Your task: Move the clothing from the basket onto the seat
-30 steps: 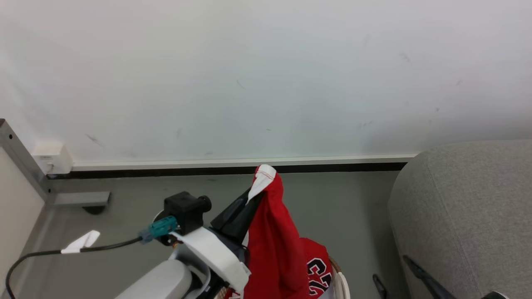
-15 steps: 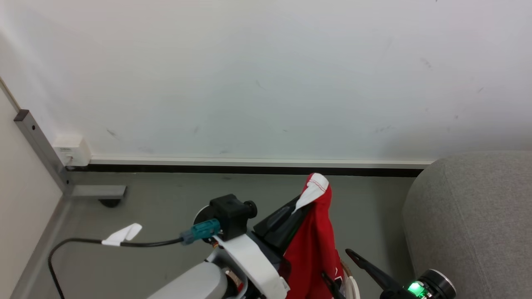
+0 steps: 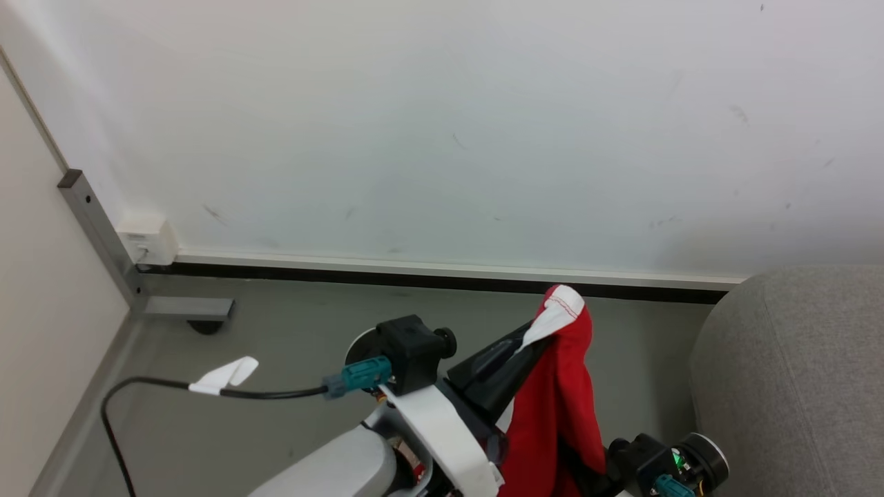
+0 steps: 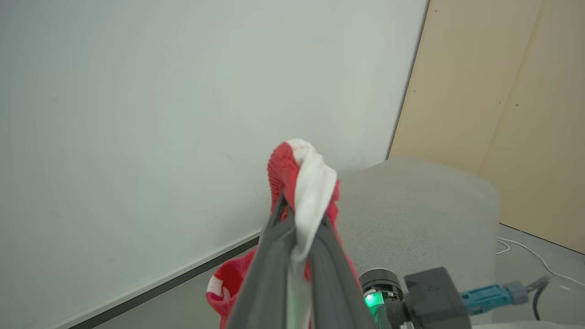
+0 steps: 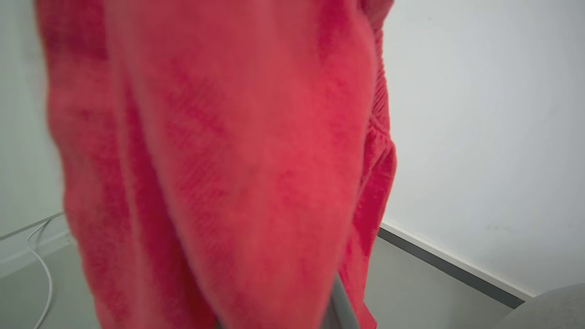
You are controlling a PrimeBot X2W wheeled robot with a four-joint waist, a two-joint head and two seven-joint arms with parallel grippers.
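The grey seat (image 3: 794,373) is sitting at the right edge of the head view. The red clothing (image 3: 559,407) is dangling bottom centre-right, just left of it. The left arm (image 3: 428,428) is angling up and right from the bottom edge. The left gripper (image 3: 535,338) is pinching the white-trimmed hem tight. The right gripper (image 3: 649,469) is poking in behind the cloth at lower right, fingers hidden, so can't tell how it's set.
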